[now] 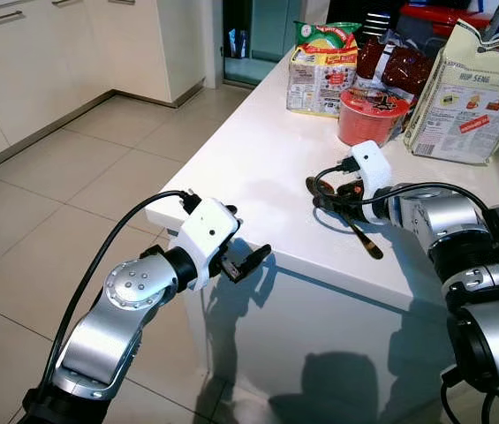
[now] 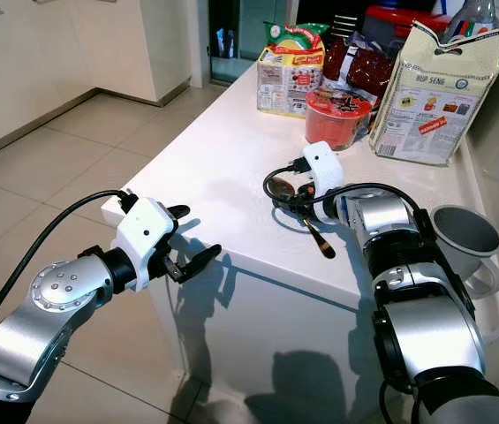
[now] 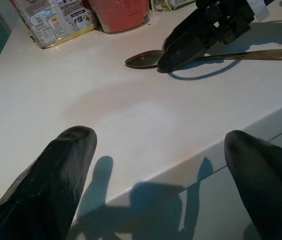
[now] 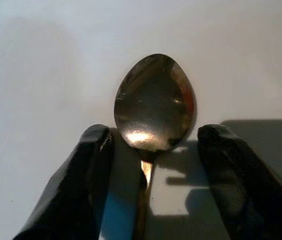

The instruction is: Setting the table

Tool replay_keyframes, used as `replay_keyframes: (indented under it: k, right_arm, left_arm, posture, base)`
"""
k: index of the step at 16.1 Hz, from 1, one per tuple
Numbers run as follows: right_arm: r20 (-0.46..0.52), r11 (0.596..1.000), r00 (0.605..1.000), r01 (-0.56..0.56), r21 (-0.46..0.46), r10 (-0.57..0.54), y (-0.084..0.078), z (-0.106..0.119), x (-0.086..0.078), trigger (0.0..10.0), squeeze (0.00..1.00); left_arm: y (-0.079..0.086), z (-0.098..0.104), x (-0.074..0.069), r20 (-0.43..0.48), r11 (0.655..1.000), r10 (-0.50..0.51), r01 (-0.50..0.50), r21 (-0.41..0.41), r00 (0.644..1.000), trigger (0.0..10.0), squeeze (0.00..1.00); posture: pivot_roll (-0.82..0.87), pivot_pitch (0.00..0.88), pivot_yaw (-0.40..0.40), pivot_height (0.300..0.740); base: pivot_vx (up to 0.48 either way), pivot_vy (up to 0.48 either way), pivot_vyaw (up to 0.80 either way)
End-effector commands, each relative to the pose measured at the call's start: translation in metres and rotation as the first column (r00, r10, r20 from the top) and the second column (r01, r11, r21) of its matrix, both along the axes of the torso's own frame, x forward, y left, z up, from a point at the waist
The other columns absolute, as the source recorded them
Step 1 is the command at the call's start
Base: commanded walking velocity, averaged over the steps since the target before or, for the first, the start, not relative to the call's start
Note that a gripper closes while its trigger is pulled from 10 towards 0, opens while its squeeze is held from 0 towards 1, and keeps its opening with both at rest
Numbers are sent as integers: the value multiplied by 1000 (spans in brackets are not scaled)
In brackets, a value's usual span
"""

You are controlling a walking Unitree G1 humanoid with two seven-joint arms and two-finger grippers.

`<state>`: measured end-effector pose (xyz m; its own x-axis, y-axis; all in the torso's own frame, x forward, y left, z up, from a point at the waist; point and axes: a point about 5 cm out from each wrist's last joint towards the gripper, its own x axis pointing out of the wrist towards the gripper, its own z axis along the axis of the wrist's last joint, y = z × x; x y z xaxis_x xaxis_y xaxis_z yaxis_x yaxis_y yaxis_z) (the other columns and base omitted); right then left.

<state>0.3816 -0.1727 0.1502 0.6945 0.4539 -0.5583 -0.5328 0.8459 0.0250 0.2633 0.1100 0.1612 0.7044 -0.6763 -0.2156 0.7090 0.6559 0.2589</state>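
A dark metal spoon lies flat on the white counter, its handle pointing toward the front edge. My right gripper is open and low over it. One black finger stands on each side of the spoon's neck, just behind the bowl, and neither touches it. From the left wrist view the same spoon lies under that gripper. My left gripper hangs open and empty in the air beside the counter's front left corner.
A red noodle cup, a snack box and a large paper bag stand at the back of the counter. A grey mug sits near its right edge. Tiled floor and cabinets lie to the left.
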Motion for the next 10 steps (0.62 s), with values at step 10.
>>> replay_keyframes:
  k: [10]
  right_arm:
    - [-177,995,984,-16,-101,-2,-10,-44,-20,0,0]
  left_arm:
    - [-2,4,1,35,1000,-11,10,26,999,10000,0]
  posture:
    - [18,0,-14,740]
  base:
    - [0,0,0]
